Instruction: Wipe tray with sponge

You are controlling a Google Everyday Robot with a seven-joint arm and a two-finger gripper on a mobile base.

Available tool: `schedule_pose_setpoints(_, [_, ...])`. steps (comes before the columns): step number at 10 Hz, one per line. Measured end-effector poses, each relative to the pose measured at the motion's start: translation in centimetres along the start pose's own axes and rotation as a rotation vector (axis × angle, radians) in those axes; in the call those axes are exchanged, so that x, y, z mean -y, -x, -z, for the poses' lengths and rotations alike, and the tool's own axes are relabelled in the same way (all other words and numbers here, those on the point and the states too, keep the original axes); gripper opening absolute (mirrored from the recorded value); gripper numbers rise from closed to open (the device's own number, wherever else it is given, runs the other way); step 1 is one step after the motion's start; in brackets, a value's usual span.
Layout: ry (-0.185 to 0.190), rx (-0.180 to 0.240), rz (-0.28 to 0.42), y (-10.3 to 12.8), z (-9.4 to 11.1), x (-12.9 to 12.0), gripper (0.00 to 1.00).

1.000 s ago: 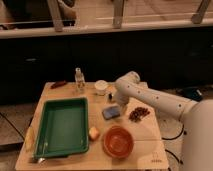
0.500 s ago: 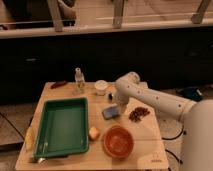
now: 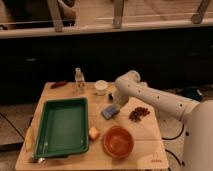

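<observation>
The green tray [image 3: 62, 126] lies on the left half of the wooden table and has nothing in it. The blue-grey sponge [image 3: 110, 112] lies flat on the table just right of the tray's far right corner. My gripper [image 3: 113, 98] hangs at the end of the white arm [image 3: 150, 97], pointing down just above and behind the sponge. I cannot tell whether it touches the sponge.
A round orange bowl [image 3: 118, 141] stands at the front, with a small yellowish-orange lump [image 3: 94, 133] between it and the tray. A clear bottle [image 3: 79, 80], a white cup [image 3: 101, 87] and a red item [image 3: 57, 84] stand at the back. A dark red pile [image 3: 139, 113] lies to the right.
</observation>
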Motion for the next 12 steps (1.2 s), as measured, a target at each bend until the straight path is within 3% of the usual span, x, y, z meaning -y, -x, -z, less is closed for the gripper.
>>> schedule_pose_setpoints(3, [-0.011,0.002,0.003,-0.1,0.4,0.0,0.05])
schedule_pose_setpoints(4, [-0.017,0.005,0.003,0.0,0.7,0.1,0.09])
schedule_pose_setpoints(9, [-0.006,0.028,0.016,0.9,0.7,0.2,0.62])
schedule_pose_setpoints(10, [-0.005,0.032,0.008,0.9,0.5,0.2,0.68])
schedule_pose_setpoints(12, [-0.003,0.04,-0.007,1.0,0.4,0.1,0.71])
